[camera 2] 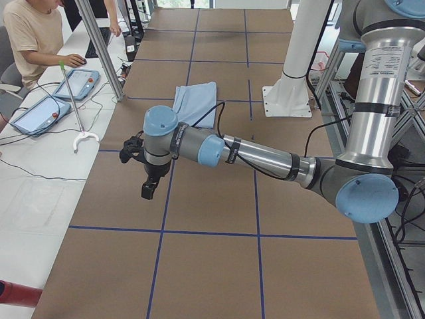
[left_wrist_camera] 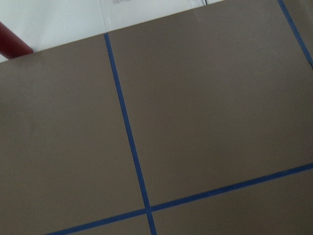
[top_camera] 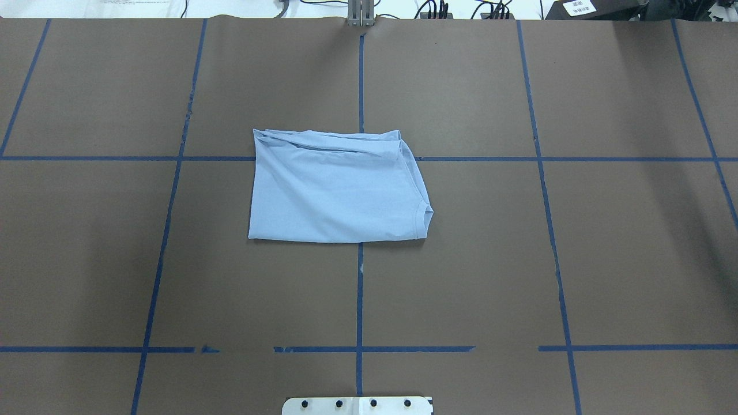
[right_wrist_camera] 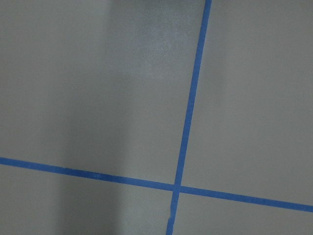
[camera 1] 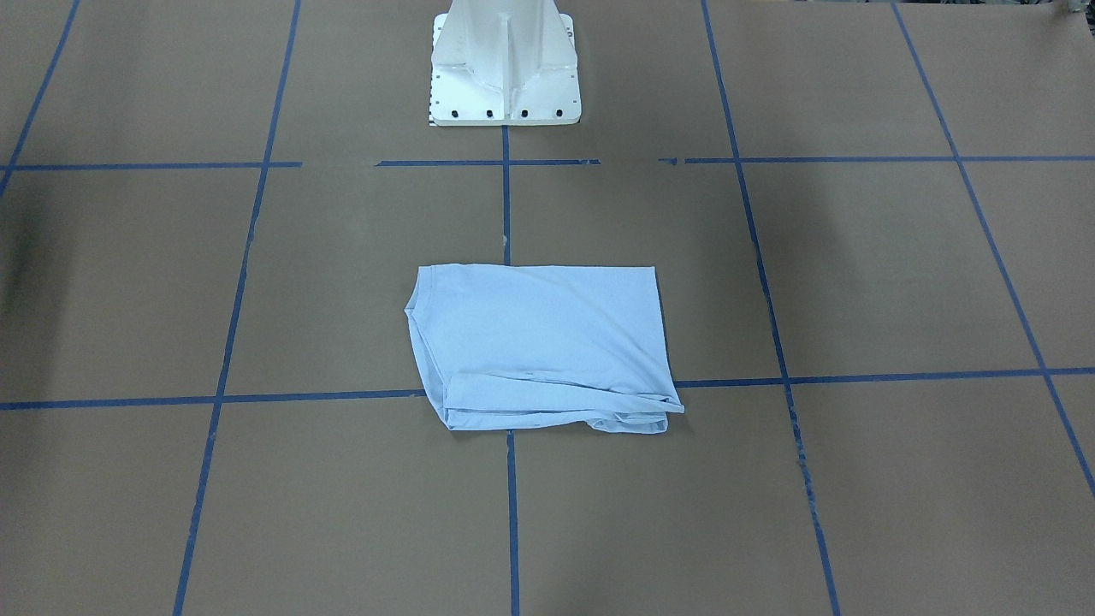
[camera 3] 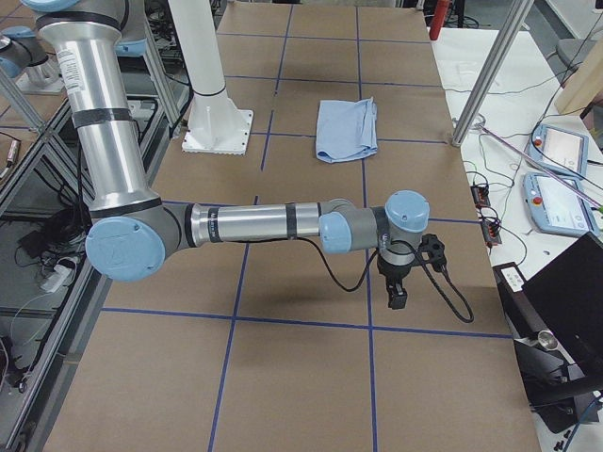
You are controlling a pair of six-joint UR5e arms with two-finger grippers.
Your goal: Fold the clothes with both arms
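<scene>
The clothes, one light blue T-shirt (top_camera: pixel 337 190), lie folded into a rough rectangle at the middle of the brown table (top_camera: pixel 519 259). Its collar (top_camera: pixel 425 214) points to the overhead view's right. The same shirt (camera 1: pixel 539 342) lies flat and alone in the front-facing view, with its print hidden. The left arm's gripper (camera 2: pixel 149 189) hangs over bare table far from the shirt (camera 2: pixel 196 103). Over the opposite end, the right arm's gripper (camera 3: pixel 399 297) likewise stays well away from the shirt (camera 3: pixel 347 129). Whether either is open or shut, I cannot tell. Both wrist views show table and tape, the left one also a red object and a white surface past the table's edge.
Blue tape lines (top_camera: pixel 360 288) grid the table. The white pedestal base (camera 1: pixel 505 77) stands at the robot's side. A person (camera 2: pixel 36 33) sits at a side bench with tablets (camera 2: pixel 76 83). Metal posts (camera 2: pixel 99 46) and more tablets (camera 3: pixel 556 160) border the table ends.
</scene>
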